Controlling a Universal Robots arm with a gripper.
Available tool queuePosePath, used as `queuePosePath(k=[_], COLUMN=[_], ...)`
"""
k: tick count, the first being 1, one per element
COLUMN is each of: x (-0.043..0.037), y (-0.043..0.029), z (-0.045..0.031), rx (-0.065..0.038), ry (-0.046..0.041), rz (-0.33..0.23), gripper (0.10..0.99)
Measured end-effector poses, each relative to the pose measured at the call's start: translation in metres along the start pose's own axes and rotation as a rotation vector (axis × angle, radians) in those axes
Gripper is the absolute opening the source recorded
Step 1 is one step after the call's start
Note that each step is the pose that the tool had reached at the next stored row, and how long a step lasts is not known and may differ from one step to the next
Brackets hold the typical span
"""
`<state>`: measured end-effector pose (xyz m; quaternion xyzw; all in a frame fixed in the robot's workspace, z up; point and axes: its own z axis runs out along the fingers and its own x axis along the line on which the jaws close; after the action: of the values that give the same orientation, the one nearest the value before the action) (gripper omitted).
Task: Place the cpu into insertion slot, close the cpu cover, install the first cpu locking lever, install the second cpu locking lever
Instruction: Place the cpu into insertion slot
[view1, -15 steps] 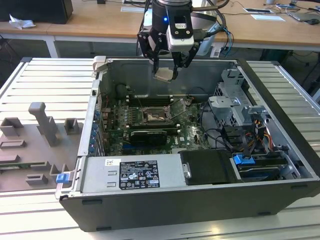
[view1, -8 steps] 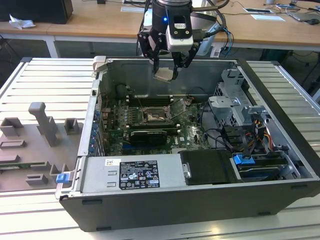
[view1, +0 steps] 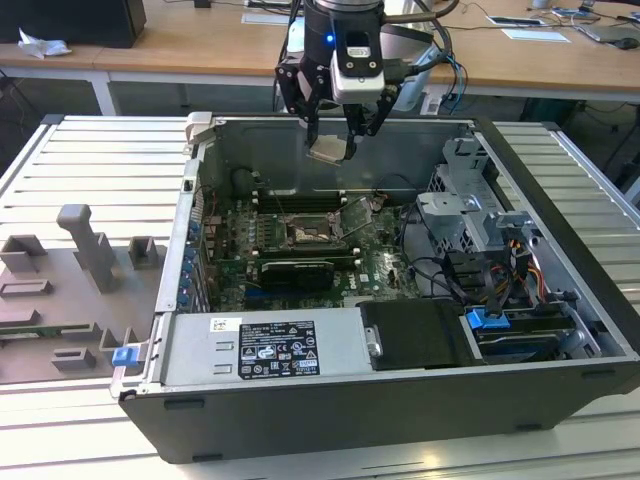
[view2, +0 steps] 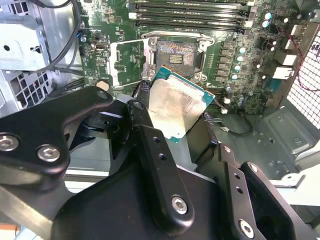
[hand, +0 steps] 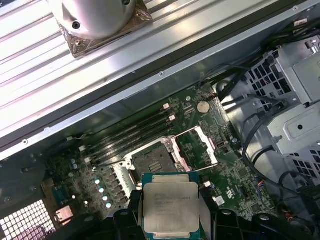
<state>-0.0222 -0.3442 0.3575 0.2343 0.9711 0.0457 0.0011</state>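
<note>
My gripper (view1: 335, 140) hangs over the back part of an open computer case (view1: 160, 330), shut on the cpu (view1: 330, 150), a small square chip with a pale metal top. In both wrist views the cpu (view2: 177, 107) (hand: 170, 207) sits between the black fingers (view2: 145, 125), above the motherboard and apart from it. The insertion slot (view1: 308, 232) (view2: 177, 52) (hand: 152, 160) lies bare below, on the green board. The cpu cover (view2: 146, 59) (hand: 209, 145), a thin silver frame, is swung open beside the slot.
Memory slots (hand: 130, 132) run just behind the socket. In the exterior view a drive cage with cables (view1: 480, 225) fills the case's right part and the power supply (view1: 265, 350) sits at its front. A grey fixture tray (view1: 70, 290) lies on the left.
</note>
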Motion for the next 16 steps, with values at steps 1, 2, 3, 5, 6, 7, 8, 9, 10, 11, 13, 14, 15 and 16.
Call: queuePosePath(k=[1, 2, 3, 5, 6, 7, 8, 9, 10, 11, 13, 14, 15, 16], x=[0.0, 0.0, 0.0, 0.0, 0.0, 0.0, 0.0, 0.0, 0.0, 0.0, 0.0, 0.0, 0.0, 0.0], y=[0.0, 0.0, 0.0, 0.0, -0.0001, -0.0001, -0.0001, -0.0001, -0.0001, -0.0001, -0.0001, -0.0001, -0.0001, -0.0001], z=[0.0, 0.0001, 0.0002, 0.0003, 0.0003, 0.0005, 0.0006, 0.0007, 0.0007, 0.0008, 0.0009, 0.001, 0.0011, 0.0011], rx=[0.0, 0.0, 0.0, -0.001, -0.001, -0.002, -0.002, -0.003, -0.003, -0.003, -0.004, -0.004, -0.004, -0.005], ry=[-0.0004, -0.0011, -0.0018, -0.0034, -0.0044, -0.007, -0.0099, -0.0113, -0.0127, -0.0145, -0.0172, -0.0185, -0.0199, -0.0211], rz=[0.004, 0.011, 0.02, 0.038, 0.049, 0.078, 0.11, 0.126, 0.142, 0.161, 0.191, 0.206, 0.222, 0.235], gripper=[0.537, 0.537, 0.537, 0.537, 0.537, 0.537, 0.537, 0.537, 0.537, 0.537, 0.537, 0.537, 0.537, 0.537])
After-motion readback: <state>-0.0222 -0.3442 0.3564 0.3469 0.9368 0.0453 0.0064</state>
